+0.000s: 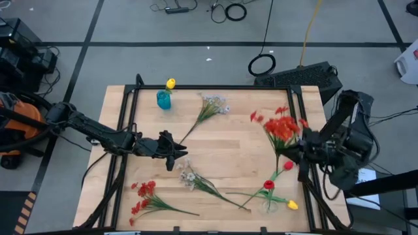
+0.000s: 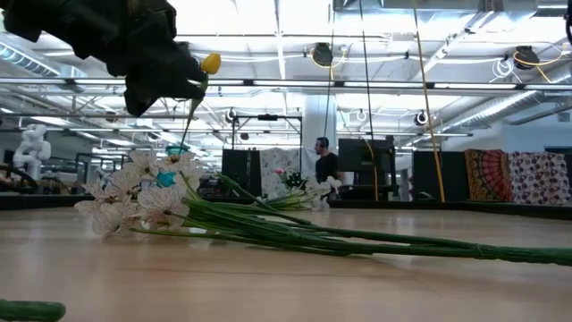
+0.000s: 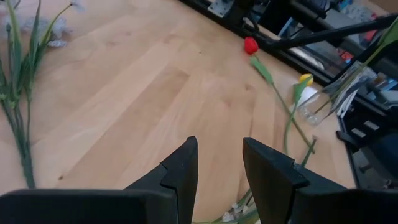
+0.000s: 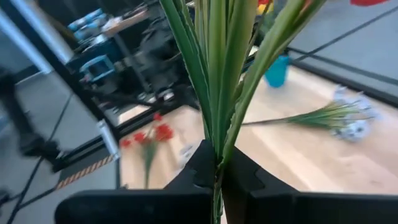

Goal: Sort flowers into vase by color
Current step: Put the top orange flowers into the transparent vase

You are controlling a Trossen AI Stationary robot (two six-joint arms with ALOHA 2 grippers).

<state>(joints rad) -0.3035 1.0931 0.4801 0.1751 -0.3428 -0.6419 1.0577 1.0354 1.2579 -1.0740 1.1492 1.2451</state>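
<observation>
High view: right pincer (image 1: 302,151) clenched on red spray (image 1: 282,126), left pincer (image 1: 179,156) released.

Teal vase (image 1: 163,100) holds yellow tulip (image 1: 171,83); flowers (image 1: 208,185) lie scattered.

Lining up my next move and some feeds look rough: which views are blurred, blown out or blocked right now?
Right wrist view: background smeared, the held red spray's stems fill the middle. Low view: ceiling lights glare, the left arm is a dark silhouette, the near white sprig is soft. Left wrist view: the clear vase is hazy. High view: evenly lit, unobstructed.
</observation>
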